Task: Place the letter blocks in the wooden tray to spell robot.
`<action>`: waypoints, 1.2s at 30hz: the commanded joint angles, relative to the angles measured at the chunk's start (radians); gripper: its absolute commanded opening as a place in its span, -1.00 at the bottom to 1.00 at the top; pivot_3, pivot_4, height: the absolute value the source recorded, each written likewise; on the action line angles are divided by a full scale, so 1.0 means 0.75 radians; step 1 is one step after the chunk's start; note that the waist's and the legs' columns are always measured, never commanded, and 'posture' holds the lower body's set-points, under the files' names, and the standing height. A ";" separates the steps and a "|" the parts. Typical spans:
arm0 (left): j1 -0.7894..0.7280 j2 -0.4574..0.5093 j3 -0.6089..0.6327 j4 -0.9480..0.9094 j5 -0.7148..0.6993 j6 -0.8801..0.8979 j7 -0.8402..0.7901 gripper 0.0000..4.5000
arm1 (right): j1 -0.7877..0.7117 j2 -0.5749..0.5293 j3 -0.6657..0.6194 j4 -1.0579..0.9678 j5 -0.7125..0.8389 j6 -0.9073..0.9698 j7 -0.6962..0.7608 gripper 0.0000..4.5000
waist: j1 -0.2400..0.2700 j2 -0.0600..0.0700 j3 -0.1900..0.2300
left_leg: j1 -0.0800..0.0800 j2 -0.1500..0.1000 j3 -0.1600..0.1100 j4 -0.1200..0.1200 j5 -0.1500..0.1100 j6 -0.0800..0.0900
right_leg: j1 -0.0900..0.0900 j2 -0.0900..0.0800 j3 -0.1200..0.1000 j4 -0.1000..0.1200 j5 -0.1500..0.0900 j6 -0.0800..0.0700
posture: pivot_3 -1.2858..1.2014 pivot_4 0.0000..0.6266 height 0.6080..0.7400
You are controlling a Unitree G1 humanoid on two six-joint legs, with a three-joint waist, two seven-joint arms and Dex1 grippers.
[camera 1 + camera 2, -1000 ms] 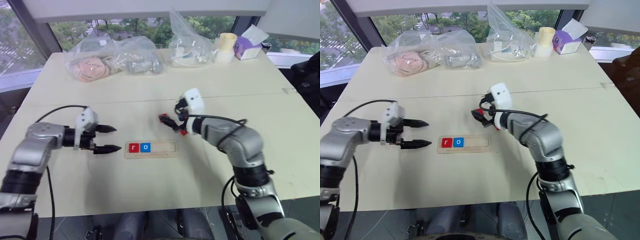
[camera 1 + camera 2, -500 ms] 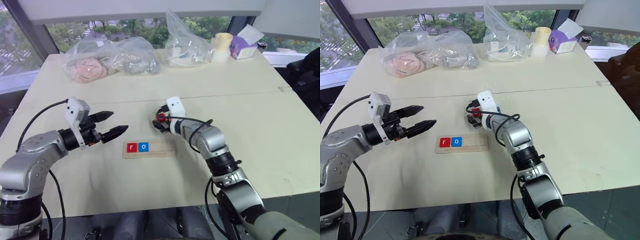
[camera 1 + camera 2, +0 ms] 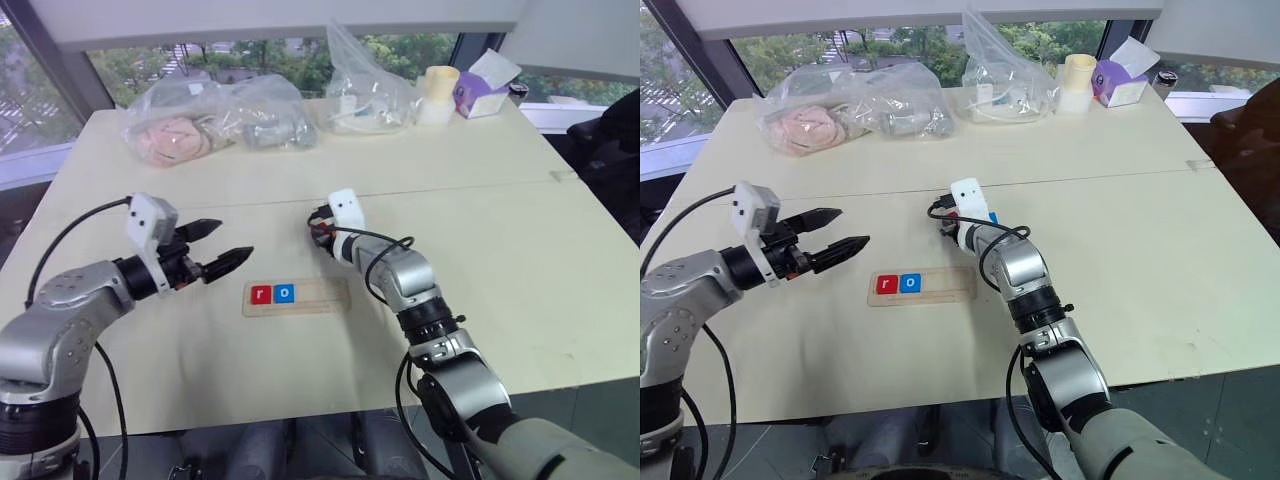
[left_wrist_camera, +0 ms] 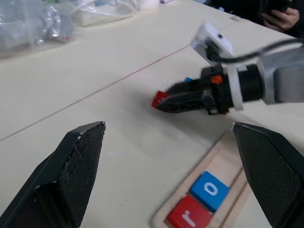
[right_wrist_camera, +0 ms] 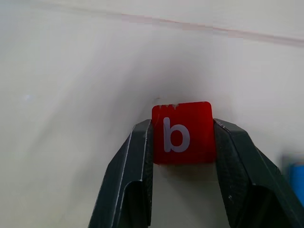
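The red b block (image 5: 182, 132) is clamped between the right gripper (image 5: 182, 142) fingers on the table, just beyond the wooden tray (image 3: 330, 296). The r and o blocks (image 3: 273, 294) are already seated at its left end. Next, the b block is to be lifted and set beside the o. The left gripper (image 3: 228, 246) hovers spread wide, holding nothing.

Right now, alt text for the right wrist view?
The right gripper is shut on a red b block, one black finger on each side, just above the pale table. A blue block edge shows beside it.
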 commanded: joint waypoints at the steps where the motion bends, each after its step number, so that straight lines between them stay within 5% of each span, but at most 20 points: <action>1: -0.005 0.028 -0.086 -0.071 0.032 -0.054 -0.044 1.00 | 0.033 -0.098 -0.108 -0.385 0.022 0.176 -0.021 -0.48 | 0.009 0.000 0.000 | -0.001 0.000 0.000 0.000 0.000 0.000 | 0.000 0.000 0.000 0.000 0.000 0.000 | 0.03 -0.52 1.00; 6: -0.079 0.020 -0.225 -0.031 0.117 -0.125 -0.074 1.00 | 0.240 -0.156 -0.250 -0.868 0.026 0.572 -0.105 -0.48 | 0.028 0.000 0.000 | -0.001 0.002 0.000 -0.002 0.000 0.000 | 0.000 0.000 -0.001 -0.001 -0.001 -0.002 | 0.03 -0.52 1.00; 12: -0.166 -0.007 -0.379 0.048 0.209 -0.207 -0.132 1.00 | 0.492 0.046 -0.434 -1.305 -0.015 1.046 -0.197 -0.48 | 0.031 0.002 -0.001 | -0.001 0.006 0.004 -0.002 0.000 0.000 | -0.002 0.003 0.002 -0.001 -0.002 -0.007 | 0.03 -0.52 1.00; 26: -0.216 -0.007 -0.429 0.140 0.260 -0.244 -0.250 1.00 | 0.730 0.257 -0.365 -1.393 -0.010 1.099 -0.234 -0.48 | 0.025 0.003 -0.001 | -0.001 0.010 0.006 -0.001 0.000 0.000 | -0.002 0.006 0.002 -0.004 -0.001 -0.010 | 0.03 -0.52 1.00; 31: -0.205 0.001 -0.425 0.136 0.274 -0.244 -0.260 1.00 | 0.673 0.178 -0.371 -1.388 -0.004 1.099 -0.221 0.59 | 0.025 0.003 -0.001 | -0.001 0.010 0.006 -0.002 0.000 0.000 | -0.002 0.006 0.002 -0.004 -0.001 -0.010 | 0.03 -0.52 1.00; 36: -0.203 0.026 -0.403 0.146 0.282 -0.251 -0.285 1.00 | 0.557 -0.066 -0.430 -1.415 0.094 1.099 -0.039 0.59 | 0.025 0.003 -0.001 | -0.001 0.010 0.007 -0.001 0.000 0.000 | -0.002 0.006 0.002 -0.005 -0.001 -0.010 | 0.03 -0.52 1.00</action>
